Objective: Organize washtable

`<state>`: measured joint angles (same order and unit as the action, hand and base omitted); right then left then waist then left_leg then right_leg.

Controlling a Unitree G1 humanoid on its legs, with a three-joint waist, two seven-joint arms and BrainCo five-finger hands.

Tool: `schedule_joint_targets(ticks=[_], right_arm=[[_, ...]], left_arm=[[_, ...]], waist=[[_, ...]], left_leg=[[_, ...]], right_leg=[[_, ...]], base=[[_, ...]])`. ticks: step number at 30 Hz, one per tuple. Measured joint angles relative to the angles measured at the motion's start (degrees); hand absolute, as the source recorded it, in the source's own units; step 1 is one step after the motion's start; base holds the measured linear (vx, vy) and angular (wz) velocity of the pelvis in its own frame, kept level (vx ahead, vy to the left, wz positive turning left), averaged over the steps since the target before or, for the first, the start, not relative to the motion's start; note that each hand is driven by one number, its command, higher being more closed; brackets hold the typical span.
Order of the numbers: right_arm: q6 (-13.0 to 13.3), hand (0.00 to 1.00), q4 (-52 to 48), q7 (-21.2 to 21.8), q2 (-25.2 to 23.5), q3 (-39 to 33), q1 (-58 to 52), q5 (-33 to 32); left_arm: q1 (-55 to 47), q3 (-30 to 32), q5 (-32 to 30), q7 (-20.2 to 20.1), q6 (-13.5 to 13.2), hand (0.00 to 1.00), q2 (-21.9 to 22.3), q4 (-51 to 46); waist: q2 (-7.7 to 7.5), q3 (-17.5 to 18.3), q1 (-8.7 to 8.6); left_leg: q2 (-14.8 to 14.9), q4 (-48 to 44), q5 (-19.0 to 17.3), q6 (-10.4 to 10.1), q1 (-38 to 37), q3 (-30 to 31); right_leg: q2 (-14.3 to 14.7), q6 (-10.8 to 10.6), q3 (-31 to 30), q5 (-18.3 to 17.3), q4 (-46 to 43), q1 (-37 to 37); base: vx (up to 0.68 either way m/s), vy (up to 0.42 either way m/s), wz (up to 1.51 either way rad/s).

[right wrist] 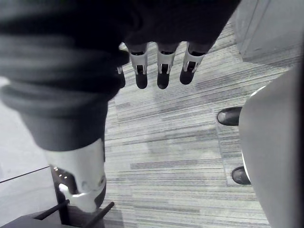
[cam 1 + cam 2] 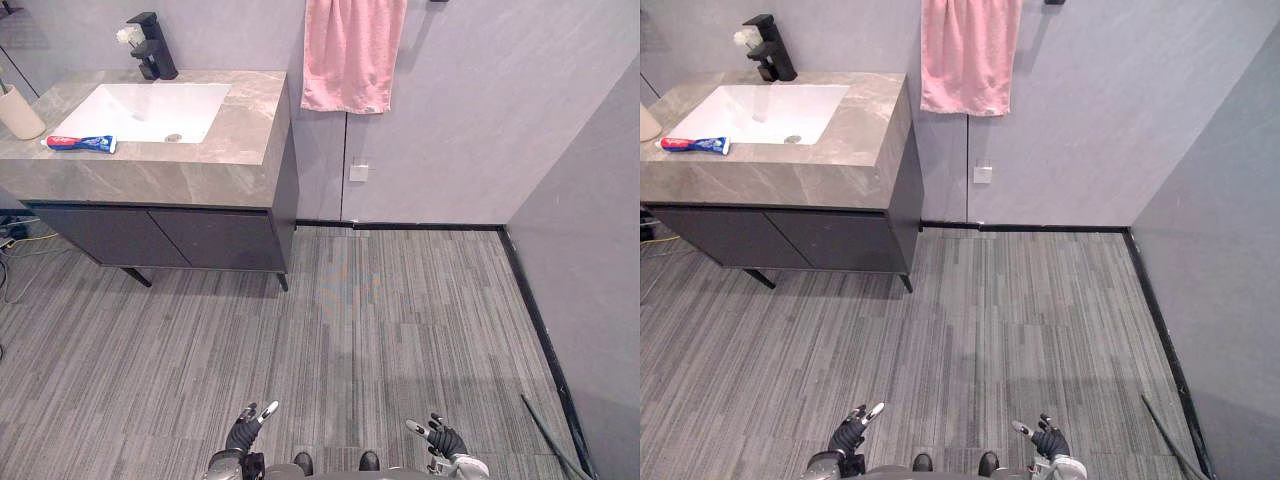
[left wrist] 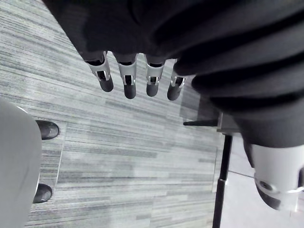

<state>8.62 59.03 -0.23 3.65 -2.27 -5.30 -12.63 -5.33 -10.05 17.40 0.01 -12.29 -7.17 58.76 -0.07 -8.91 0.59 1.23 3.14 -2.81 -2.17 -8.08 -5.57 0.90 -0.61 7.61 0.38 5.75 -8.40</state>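
Fingers (image 3: 127, 78) of my left hand (image 2: 243, 432) and right hand (image 2: 443, 438) hang straight and empty above the floor (image 2: 400, 300). The toothpaste (image 2: 80, 143) lies on the table (image 2: 245, 125), well apart. By my reading the task is unstarted, and walking closer comes next.

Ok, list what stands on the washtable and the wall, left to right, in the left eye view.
beige cup → toothpaste tube → black faucet → pink towel
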Motion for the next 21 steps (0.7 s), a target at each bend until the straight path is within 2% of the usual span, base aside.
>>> schedule_joint_targets(ticks=[10,14,21], right_arm=[[-0.02,0.00,-0.37,-0.69,-0.14,0.02,-0.17,-0.33],[-0.04,0.00,-0.30,-0.50,-0.24,0.02,-0.18,-2.64],[-0.07,0.00,-0.26,0.47,-0.29,0.01,-0.16,-4.07]], left_arm=[[0.19,-0.85,-2.06,2.20,-0.07,0.00,-0.14,-0.18],[0.20,-0.82,-2.21,3.85,-0.04,0.00,-0.05,0.18],[0.25,-0.58,-2.31,3.99,0.17,0.00,-0.05,0.49]], waist=[[-0.10,0.06,-0.05],[-0.23,0.06,-0.24],[-0.38,0.09,-0.83]], left_leg=[[0.13,0.53,-0.02,0.00,-0.39,-1.20],[0.08,0.52,-0.02,0.00,-1.27,-1.41],[-0.04,0.52,-0.02,0.00,-1.48,-2.16]], right_leg=[[0.16,-0.03,-1.26,0.00,-0.07,0.47],[0.12,-0.08,-1.24,0.00,-0.08,-0.38],[0.00,-0.16,-1.50,0.05,-0.07,-0.39]], base=[[0.01,-0.005,-0.09],[0.00,0.000,-0.01],[-0.04,-0.008,-0.03]])
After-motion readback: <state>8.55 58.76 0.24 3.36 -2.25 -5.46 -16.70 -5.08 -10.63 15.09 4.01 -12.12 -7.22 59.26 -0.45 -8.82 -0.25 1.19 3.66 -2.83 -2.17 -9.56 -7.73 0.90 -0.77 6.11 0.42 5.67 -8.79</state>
